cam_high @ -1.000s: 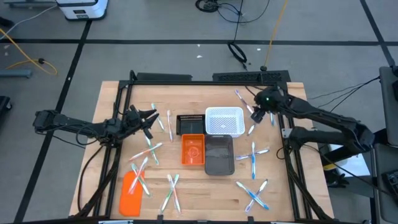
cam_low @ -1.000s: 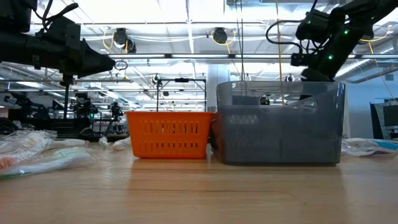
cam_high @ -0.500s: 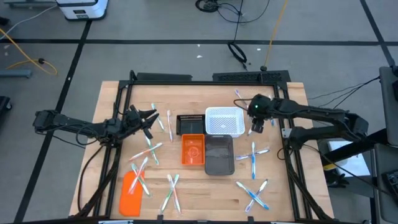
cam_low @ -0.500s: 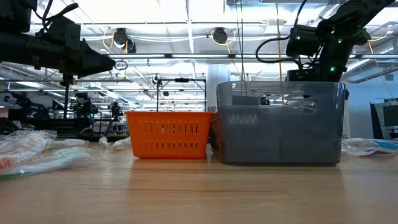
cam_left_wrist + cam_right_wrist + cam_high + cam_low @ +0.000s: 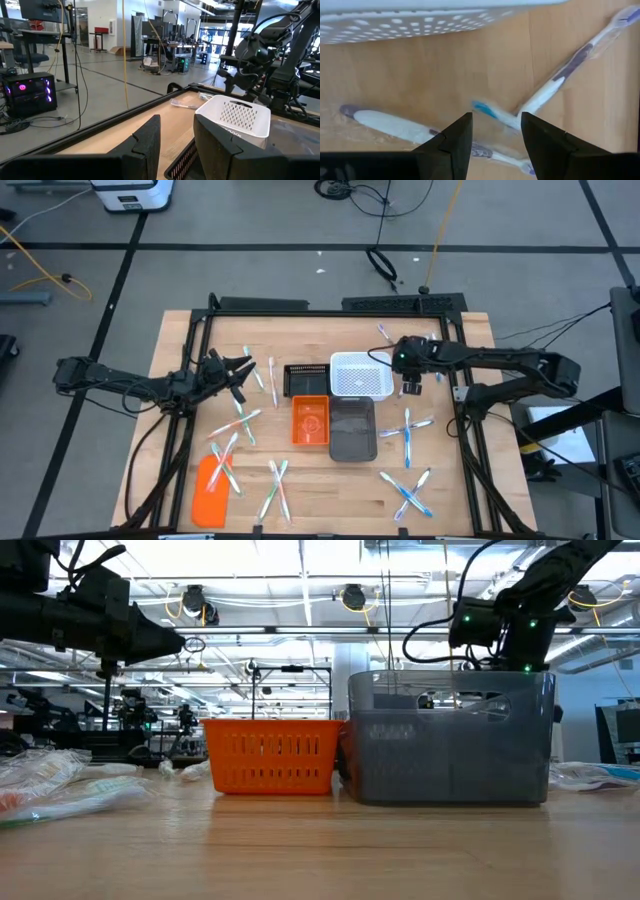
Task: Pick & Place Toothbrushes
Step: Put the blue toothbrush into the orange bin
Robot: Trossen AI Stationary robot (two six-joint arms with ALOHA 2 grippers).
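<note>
Behind the grey bin [image 5: 450, 737] in the low view, hidden: right gripper's fingertips. Blurred in the right wrist view: toothbrush [image 5: 492, 113] beyond the fingers. White basket [image 5: 435, 17] cut off by the edge.

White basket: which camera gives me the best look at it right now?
The high view: the white basket shows whole from above, behind the grey bin, with the right gripper beside it. The left wrist view shows its perforated side, the right wrist view only an edge; in the low view I cannot make it out.
</note>
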